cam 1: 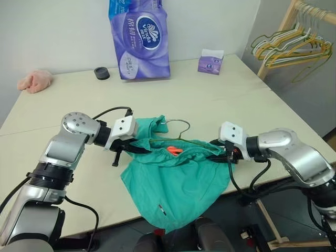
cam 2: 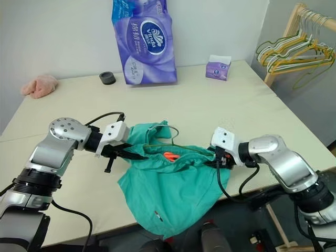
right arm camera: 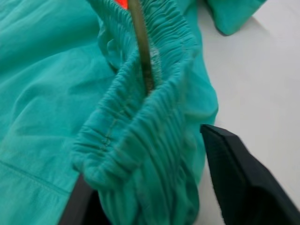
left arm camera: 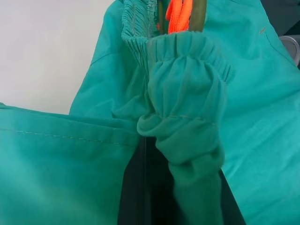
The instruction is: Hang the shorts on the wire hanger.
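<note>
Shorts (cam 1: 173, 184) waistband between both claws, left (cam 1: 137, 148) clamped.

A purple tissue pack (cam 1: 139, 39) stands at the upper middle of the surface (cam 1: 210, 100), a black cap (cam 1: 102, 73) beside it. A small purple box (cam 1: 210, 61) sits to its right, a pink cloth (cam 1: 34, 81) at upper left, and hangers on a rack (cam 1: 294, 44) at upper right.

Beige table (cam 1: 220, 100), white wall (cam 1: 63, 31)
</note>
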Tool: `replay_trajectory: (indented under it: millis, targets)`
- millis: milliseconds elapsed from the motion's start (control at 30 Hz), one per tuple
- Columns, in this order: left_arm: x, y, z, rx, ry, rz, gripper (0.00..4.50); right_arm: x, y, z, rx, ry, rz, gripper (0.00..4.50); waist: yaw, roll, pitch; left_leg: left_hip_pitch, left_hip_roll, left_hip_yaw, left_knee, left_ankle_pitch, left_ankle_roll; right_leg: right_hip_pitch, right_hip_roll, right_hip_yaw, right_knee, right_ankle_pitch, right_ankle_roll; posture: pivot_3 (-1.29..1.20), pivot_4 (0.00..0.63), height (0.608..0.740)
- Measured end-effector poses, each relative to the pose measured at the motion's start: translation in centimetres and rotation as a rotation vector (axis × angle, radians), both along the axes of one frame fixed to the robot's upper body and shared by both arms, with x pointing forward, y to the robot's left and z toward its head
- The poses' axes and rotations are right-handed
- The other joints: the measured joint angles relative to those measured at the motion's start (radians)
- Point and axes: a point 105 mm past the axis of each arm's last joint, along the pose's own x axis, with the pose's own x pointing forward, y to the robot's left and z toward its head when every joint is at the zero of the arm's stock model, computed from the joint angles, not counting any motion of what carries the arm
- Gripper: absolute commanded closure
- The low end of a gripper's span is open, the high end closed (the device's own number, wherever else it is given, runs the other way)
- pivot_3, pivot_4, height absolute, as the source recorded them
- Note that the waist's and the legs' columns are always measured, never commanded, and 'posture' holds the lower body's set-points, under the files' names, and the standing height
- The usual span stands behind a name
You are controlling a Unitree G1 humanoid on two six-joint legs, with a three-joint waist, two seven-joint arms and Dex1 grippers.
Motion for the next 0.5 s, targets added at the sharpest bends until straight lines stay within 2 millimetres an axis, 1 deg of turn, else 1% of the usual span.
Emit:
replay_trajectory:
  millis: [133,167,233,267,400,433,500]
  targets:
    - [0.2,-0.6,0.0,-0.022,-0.002,0.007,4.5,0.3,0.2,-0.1,-0.015,0.023,0.024,4.46,0.002,0.0,0.0,0.0,0.0,0.0,0.0,0.0,0.0,0.0,0.0,0.0,0.0,0.0,0.0,-0.24,0.101,0.74]
    - [0.3,-0.6,-0.1,-0.026,0.001,0.016,4.5,0.3,0.2,-0.1,-0.02,0.025,0.032,4.46,0.001,0.0,0.0,0.0,0.0,0.0,0.0,0.0,0.0,0.0,0.0,0.0,0.0,0.0,0.0,-0.24,0.102,0.74]
    - [0.4,-0.7,-0.1,-0.035,0.015,0.03,3.89,0.3,0.1,-0.1,-0.021,0.028,0.035,4.5,0.001,0.0,0.0,0.0,0.0,0.0,0.0,0.0,0.0,0.0,0.0,0.0,0.0,0.0,0.0,-0.24,0.103,0.74]
    - [0.4,-0.8,-0.1,-0.047,0.021,0.039,3.66,0.2,0.1,-0.1,-0.021,0.034,0.038,4.5,0.001,0.0,0.0,0.0,0.0,0.0,0.0,0.0,0.0,0.0,0.0,0.0,0.0,0.0,0.0,-0.25,0.104,0.74]
    - [0.5,-0.9,0.9,-0.126,0.066,0.06,2.43,0.1,0.1,0.0,-0.012,0.047,0.047,4.5,0.0,0.0,0.0,0.0,0.0,0.0,0.0,0.0,0.0,0.0,0.0,0.0,0.0,0.0,0.0,-0.26,0.104,0.74]
    - [0.7,-0.8,1.2,-0.134,0.062,0.064,2.11,0.1,-0.1,0.3,-0.005,0.048,0.045,4.5,0.0,0.0,0.0,0.0,0.0,0.0,0.0,0.0,0.0,0.0,0.0,0.0,0.0,0.0,0.0,-0.26,0.104,0.74]
    - [1.3,0.2,2.0,-0.143,0.048,0.094,1.47,0.1,-0.4,0.8,0.005,0.043,0.04,4.5,0.0,0.0,0.0,0.0,0.0,0.0,0.0,0.0,0.0,0.0,0.0,0.0,0.0,0.0,0.0,-0.26,0.104,0.74]
